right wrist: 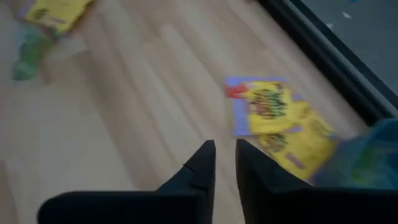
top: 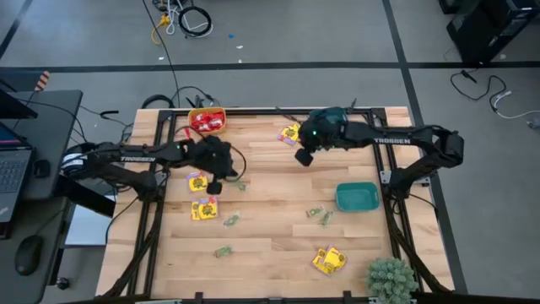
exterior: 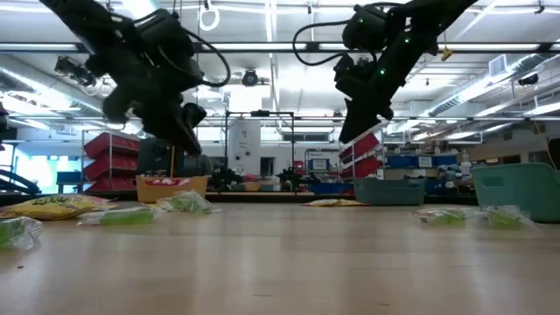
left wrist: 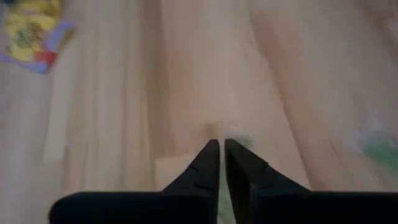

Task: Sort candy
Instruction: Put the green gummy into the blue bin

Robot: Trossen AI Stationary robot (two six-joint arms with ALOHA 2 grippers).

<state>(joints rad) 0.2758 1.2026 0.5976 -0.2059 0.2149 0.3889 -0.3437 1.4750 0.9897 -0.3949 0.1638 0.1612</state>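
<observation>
Candy lies scattered over the wooden table [top: 270,245]: yellow packets [top: 197,182] [top: 290,133] [top: 329,260] and pale green ones [top: 239,184] [top: 319,214]. Red packets fill the orange bowl [top: 207,121] at the far edge. My left gripper [top: 216,182] hangs above the table, between a yellow packet and a green one. Its fingers [left wrist: 222,148] are shut, and I see nothing held. My right gripper [top: 303,157] hovers just near of the far yellow packets [right wrist: 273,112]. It is narrowly open [right wrist: 225,149], with bare wood showing between the fingers.
A teal bowl [top: 357,196] stands at the right side of the table. A small green plant [top: 391,279] sits at the near right corner. The black frame rail [top: 278,110] runs along the far edge. In the low view both grippers [exterior: 188,131] [exterior: 350,131] hang well above the tabletop.
</observation>
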